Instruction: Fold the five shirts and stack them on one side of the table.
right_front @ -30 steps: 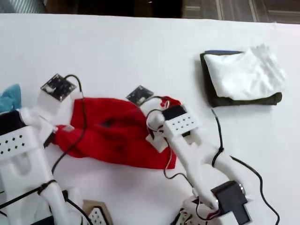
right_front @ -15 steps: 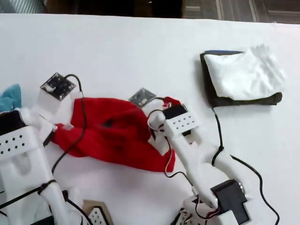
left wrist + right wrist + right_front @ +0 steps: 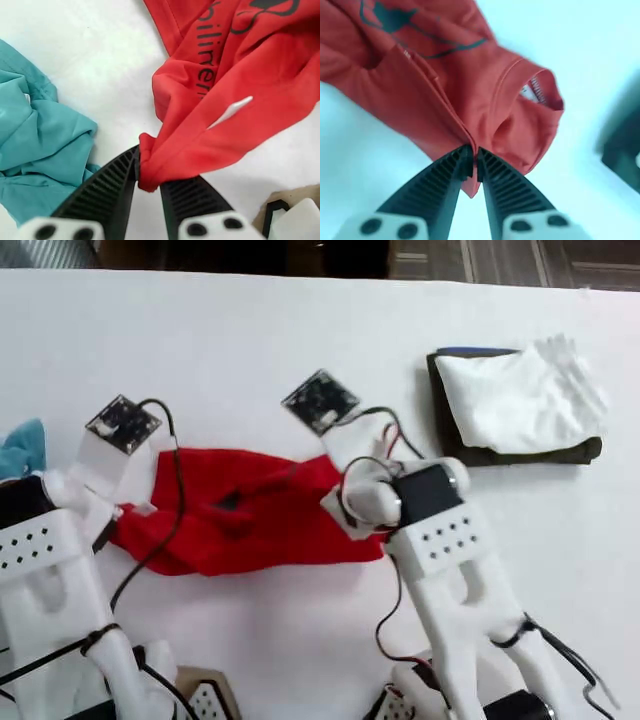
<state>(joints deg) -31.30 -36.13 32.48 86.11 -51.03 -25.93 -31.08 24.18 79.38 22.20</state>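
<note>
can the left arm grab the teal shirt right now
Probably not yet: the left gripper is shut on the red shirt. The teal shirt lies close beside it, nothing between.

White table [image 3: 300, 340], red shirt [image 3: 250, 525] with dark print, teal shirt [image 3: 35, 135], white shirt [image 3: 520, 400], dark shirt [image 3: 520, 454]

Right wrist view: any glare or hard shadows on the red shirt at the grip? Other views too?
Right wrist view: no glare, red shirt evenly lit, soft shade in its folds at the right gripper. Left wrist view: same, faint shadow on the table under the shirt near the left gripper. High view: bright table, soft shadows only.
</note>
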